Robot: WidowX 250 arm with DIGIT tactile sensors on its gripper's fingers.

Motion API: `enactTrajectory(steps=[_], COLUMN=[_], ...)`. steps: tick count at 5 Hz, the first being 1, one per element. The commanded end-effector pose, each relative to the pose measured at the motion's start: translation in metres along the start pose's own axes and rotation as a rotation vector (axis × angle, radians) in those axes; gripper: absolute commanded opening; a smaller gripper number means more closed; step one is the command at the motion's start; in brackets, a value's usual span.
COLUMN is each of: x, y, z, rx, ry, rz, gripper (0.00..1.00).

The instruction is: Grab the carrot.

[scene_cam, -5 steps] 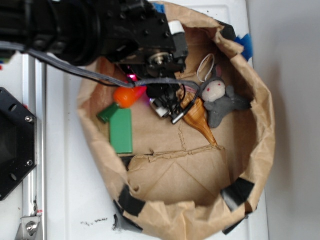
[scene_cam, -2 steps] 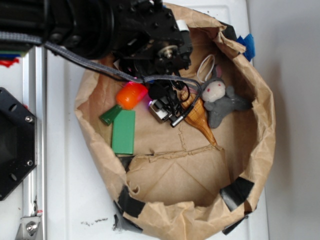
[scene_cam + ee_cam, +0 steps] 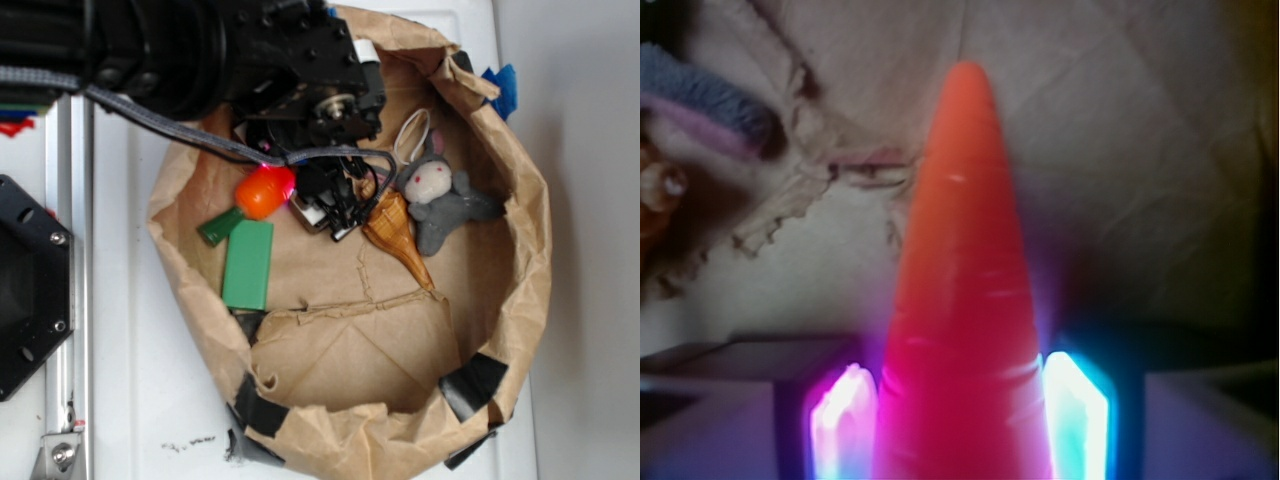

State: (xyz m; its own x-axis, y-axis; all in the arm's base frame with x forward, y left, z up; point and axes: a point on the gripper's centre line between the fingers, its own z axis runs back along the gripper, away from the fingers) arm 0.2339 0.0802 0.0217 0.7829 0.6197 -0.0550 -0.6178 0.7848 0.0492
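The carrot [image 3: 965, 300] lay inside the paper bag [image 3: 520, 300] on the desk, stem end by the green block [image 3: 248, 264], and the gripper [image 3: 962, 410] jaws straddled its wide body, apparently clenched on it, though glare blurred the contact.

My exterior view is evenly bright, the white bench [image 3: 140, 380] nearly washed out and soft shadow pooled under my black arm [image 3: 150, 50]. My wrist view is dim and blurred, with magenta and cyan glow beside the carrot [image 3: 965, 300].
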Motion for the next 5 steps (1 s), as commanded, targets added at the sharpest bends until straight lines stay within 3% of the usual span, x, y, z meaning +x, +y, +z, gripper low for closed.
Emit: enactTrajectory(steps=[1, 2, 3, 4, 5], x=[0.008, -0.003, -0.014, -0.017, -0.016], y=[-0.007, -0.019, -0.031, -0.038, -0.043], z=[0.106, 0.149, 0.168, 0.167, 0.153], rx=[-0.083, -0.111, -0.106, -0.140, -0.122], ry=[-0.272, -0.304, -0.275, -0.285, -0.268], rz=[-0.177, -0.271, -0.334, -0.366, -0.369], gripper=[0.00, 0.00, 0.00, 0.00, 0.00])
